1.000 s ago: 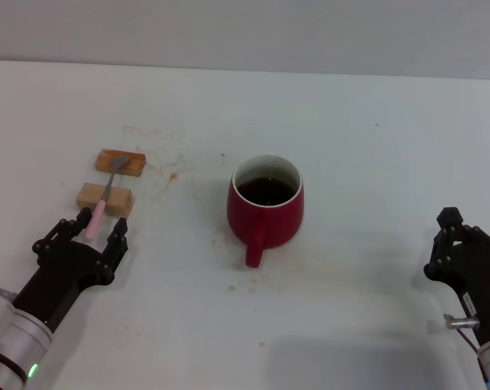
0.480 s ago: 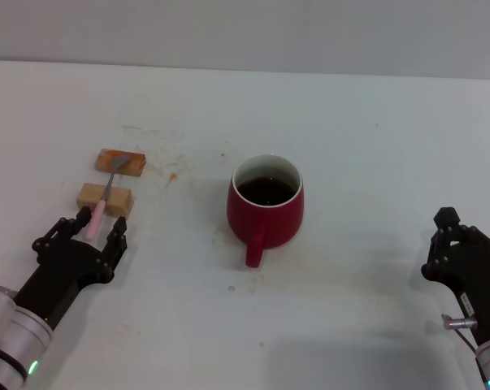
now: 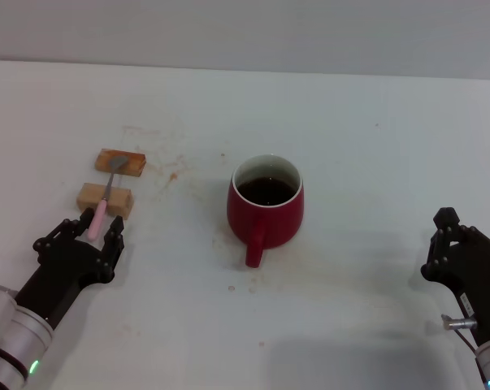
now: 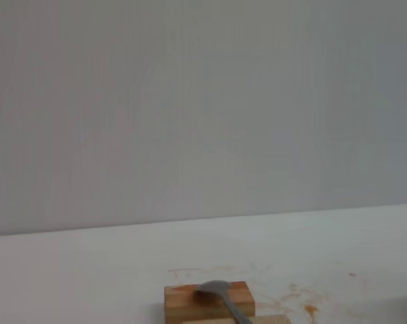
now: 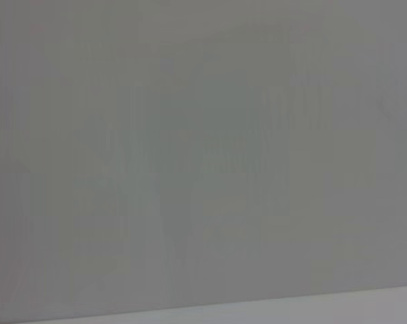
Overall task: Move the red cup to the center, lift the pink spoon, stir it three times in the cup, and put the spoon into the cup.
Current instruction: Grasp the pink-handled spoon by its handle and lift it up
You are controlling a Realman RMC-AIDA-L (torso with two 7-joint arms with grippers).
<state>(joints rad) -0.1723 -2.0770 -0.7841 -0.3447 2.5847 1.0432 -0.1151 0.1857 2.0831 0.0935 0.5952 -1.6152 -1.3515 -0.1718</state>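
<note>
Red glaze marks the red cup (image 3: 265, 205) plainly: it stands near the middle of the white table (image 3: 350, 146), handle toward me, dark liquid inside, so I judge the centring step done or in no need of doing. Stirring and the final drop of the spoon into the cup remain outstanding, and the lift itself is not yet made. The pink spoon (image 3: 104, 197) lies bridged across two wooden blocks (image 3: 105, 199) well to the left of the cup, its grey bowl on the farther block (image 3: 120, 162) and its pink handle reaching over the nearer one toward me. My left pincer (image 3: 84, 236) sits low at the handle end with its fingers spread wide on either side of the pink tip — around it, but I see no grip closed on it. My right pincer (image 3: 456, 244) is parked at the right edge, well apart from the cup; it is closed on nothing. The head view alone gives cup, spoon and both pincers together. The left wrist view shows only the farther block, the spoon's bowl resting on it and an edge of the nearer block, against the bare wall — no cup, no fingers. The right wrist view shows blank wall and a sliver of table, nothing of the task.
</note>
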